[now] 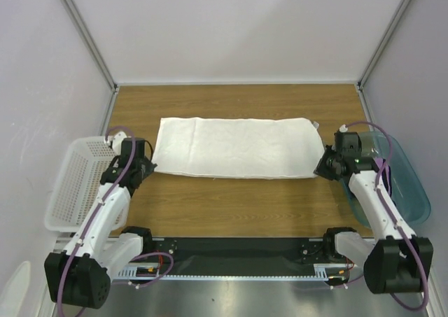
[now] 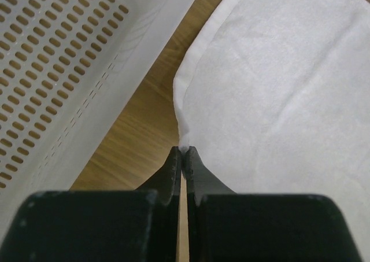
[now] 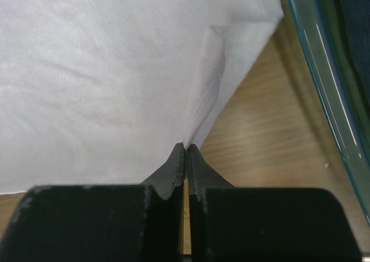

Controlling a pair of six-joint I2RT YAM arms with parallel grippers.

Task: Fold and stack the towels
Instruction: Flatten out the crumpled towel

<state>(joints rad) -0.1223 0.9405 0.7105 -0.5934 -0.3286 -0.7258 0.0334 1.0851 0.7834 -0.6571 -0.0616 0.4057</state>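
Pinching soft rectangular white towel [image 1: 234, 148] by near corners, left fingers [image 2: 172, 172] and right fingers [image 3: 172, 168] clamped on cloth, wood-grain table [image 1: 231, 205]

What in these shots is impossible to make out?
Inside of the translucent teal plastic bin: top view, right arm covers part; right wrist view crops it.
Floor of the white perforated plastic basket: left arm overlaps it; left wrist view shows only part.
Under the large white cloth towel: hidden by it.

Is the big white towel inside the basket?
No, the white towel is held stretched between the grippers, beside the basket, not in it.
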